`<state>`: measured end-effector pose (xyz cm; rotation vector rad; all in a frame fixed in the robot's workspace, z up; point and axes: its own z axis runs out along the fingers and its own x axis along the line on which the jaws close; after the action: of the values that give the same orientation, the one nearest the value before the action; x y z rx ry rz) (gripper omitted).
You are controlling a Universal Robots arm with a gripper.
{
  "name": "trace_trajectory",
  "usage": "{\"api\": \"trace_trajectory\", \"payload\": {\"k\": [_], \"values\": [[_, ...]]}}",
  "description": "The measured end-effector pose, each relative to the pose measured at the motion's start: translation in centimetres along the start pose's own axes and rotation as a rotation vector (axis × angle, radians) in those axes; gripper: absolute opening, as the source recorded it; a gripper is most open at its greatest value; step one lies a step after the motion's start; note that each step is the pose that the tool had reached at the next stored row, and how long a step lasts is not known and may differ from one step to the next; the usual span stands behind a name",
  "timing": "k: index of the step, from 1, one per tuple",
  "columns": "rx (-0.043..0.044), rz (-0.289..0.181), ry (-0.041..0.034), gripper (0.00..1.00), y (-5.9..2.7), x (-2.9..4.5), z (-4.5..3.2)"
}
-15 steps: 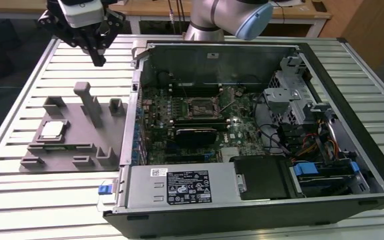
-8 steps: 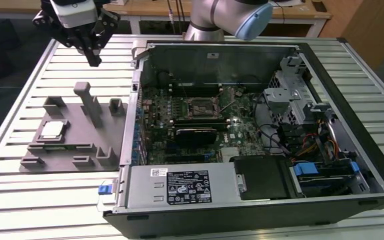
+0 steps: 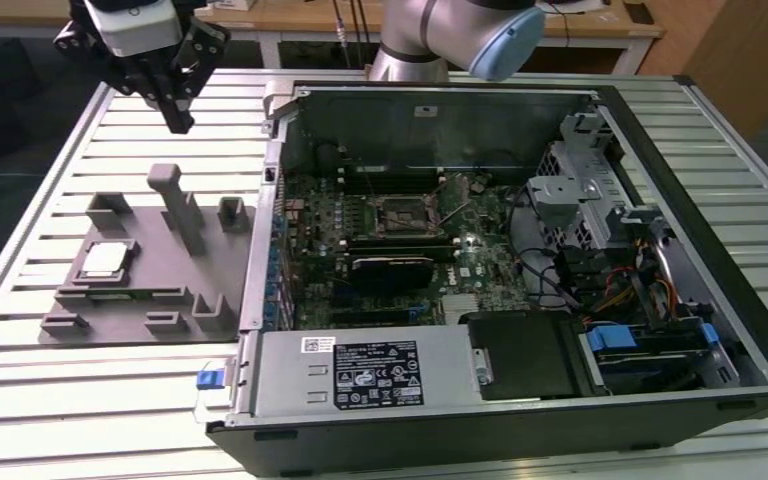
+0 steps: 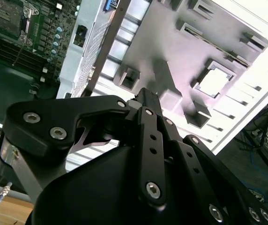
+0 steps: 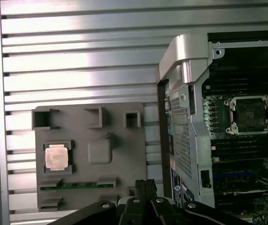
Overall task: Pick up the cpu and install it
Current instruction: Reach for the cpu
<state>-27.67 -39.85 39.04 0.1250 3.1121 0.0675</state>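
Black pincer (image 3: 179, 122) shut, empty, well apart from small flat silvery square cpu (image 3: 103, 260) in grey plastic fixture (image 3: 157, 268). Prob. light, stiff, fragile; grip by edges.

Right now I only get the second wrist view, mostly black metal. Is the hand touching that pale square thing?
Observer: No. In the exterior view the hand hangs above the table, apart from the grey fixture where the cpu lies flat.
Operator: Holding anything?
Observer: No; in the first wrist view its fingers are together, nothing between them.
Operator: And the green bit in my corner?
Observer: A circuit board. The exterior view shows its whole open computer case, on the exterior view's right of the fixture, with a dark square socket mid-board.
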Motion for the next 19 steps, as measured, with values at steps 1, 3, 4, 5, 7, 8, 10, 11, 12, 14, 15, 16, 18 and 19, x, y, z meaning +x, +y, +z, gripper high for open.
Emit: {"api": "trace_trajectory", "payload": {"k": [1, 3, 4, 5, 7, 8, 10, 11, 12, 14, 15, 16, 18, 19], "values": [[0.0000, 0.000, 0.0000, 0.11, -0.01, 0.10, 0.00], [0.0000, 0.000, 0.0000, 0.11, -0.02, 0.28, 0.01], [0.0000, 0.000, 0.0001, 0.11, -0.03, 0.36, 0.01], [0.0000, 0.000, 0.0000, 0.11, -0.04, 0.45, 0.02], [0.0000, 0.000, 0.0000, 0.11, -0.05, 0.65, 0.02], [0.0000, 0.000, 0.0000, 0.11, -0.06, 0.75, 0.03], [0.0000, 0.000, -0.0001, 0.11, -0.08, 0.97, 0.04], [0.0000, 0.000, 0.0000, 0.11, -0.09, 1.08, 0.04], [0.0000, 0.000, 0.0000, 0.11, -0.10, 1.19, 0.04], [0.0000, 0.000, -0.0001, 0.11, -0.12, 1.42, 0.06], [0.0000, 0.000, 0.0000, 0.11, -0.13, 1.54, 0.07], [0.0000, 0.000, 0.0000, 0.11, -0.13, 1.65, 0.09], [-0.0001, 0.000, -0.0001, 0.11, -0.15, 1.87, 0.18], [-0.0001, 0.000, -0.0001, 0.11, -0.16, 1.97, 0.24]]}}
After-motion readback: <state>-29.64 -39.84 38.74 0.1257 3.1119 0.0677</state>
